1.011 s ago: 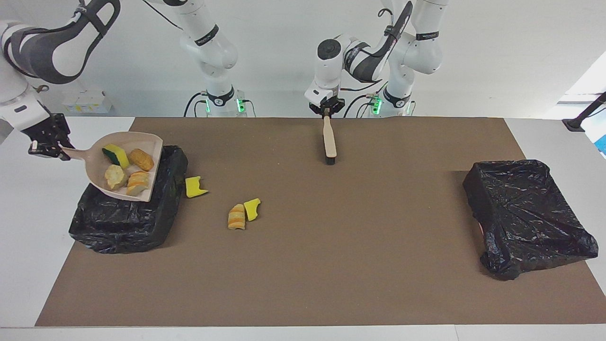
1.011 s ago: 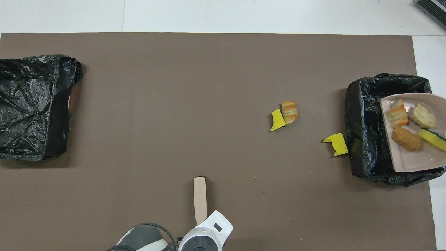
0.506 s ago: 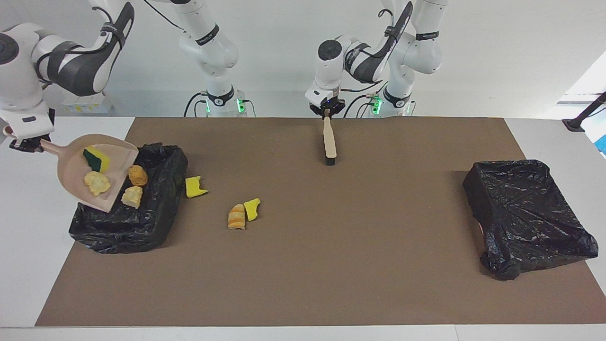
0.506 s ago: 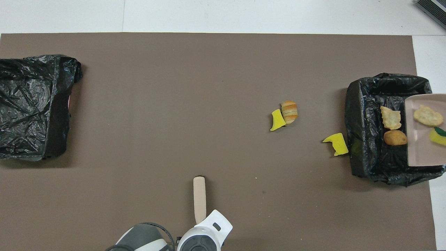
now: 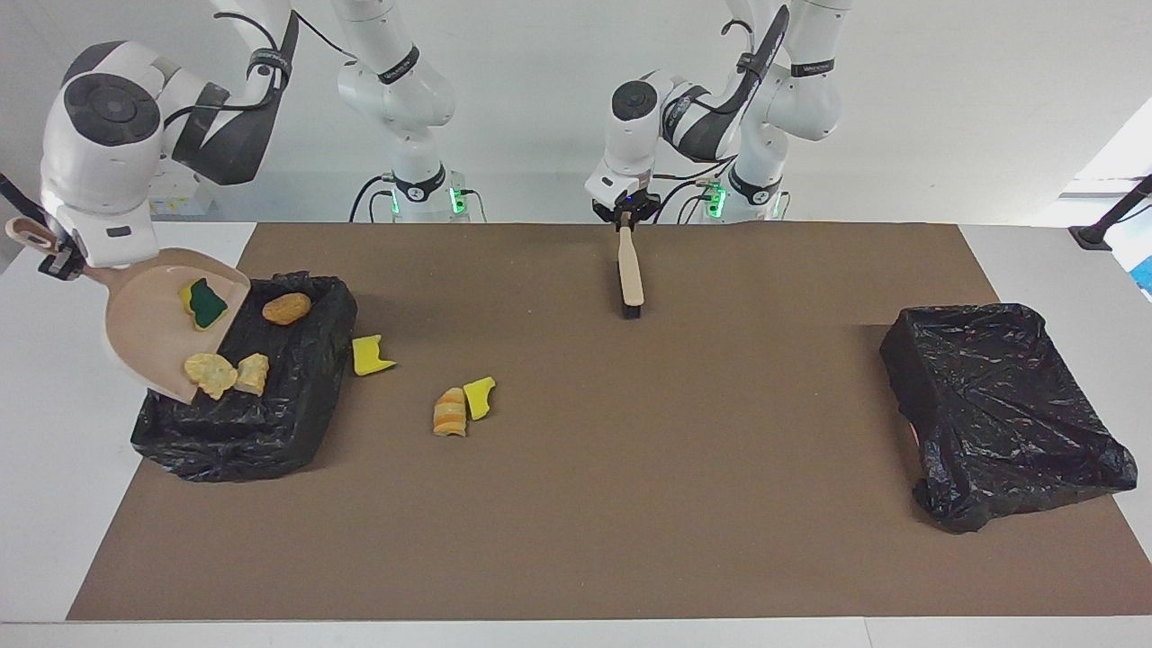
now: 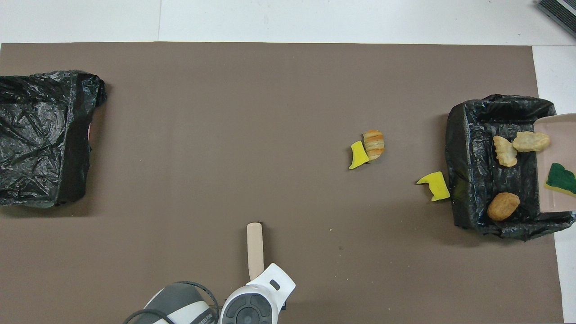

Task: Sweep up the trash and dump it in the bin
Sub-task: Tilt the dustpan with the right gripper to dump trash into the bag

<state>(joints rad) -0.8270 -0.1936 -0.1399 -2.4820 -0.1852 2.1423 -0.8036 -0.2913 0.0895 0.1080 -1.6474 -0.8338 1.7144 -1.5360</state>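
Trash: dump step in hand, part done. Right tool [image 5: 56, 261] is clamped on the handle of the dustpan [image 5: 144, 328], which hangs tipped steeply over the bin [image 5: 270, 423] at the right arm's end of the table [image 5: 576, 540].

Containers, largest first:
- Second bin [image 5: 999, 405], toward the left arm's end, well apart from both tools; black liner, nothing visible in it.
- Bin under the right tool: black liner; holds a brown pastry [image 5: 286, 309] and a pale chunk [image 5: 253, 373] just off the pan's lip.
- Dustpan: a bread chunk [image 5: 210, 373] at its low edge, about to drop; a green-and-yellow sponge [image 5: 205, 303] higher up the pan.

Loose on the table: a yellow scrap [image 5: 371, 355] touching the bin's wall; a striped pastry [image 5: 450, 412] and another yellow scrap [image 5: 479, 397] touching each other, between the two tools.

Left tool [image 5: 627, 219] is closed on the handle of the brush [image 5: 630, 279], bristles down on the table; this arm waits.

Next move, by judgement: a steeper tilt or a shake to free the sponge, then the pan goes down beside the loose three for sweeping.
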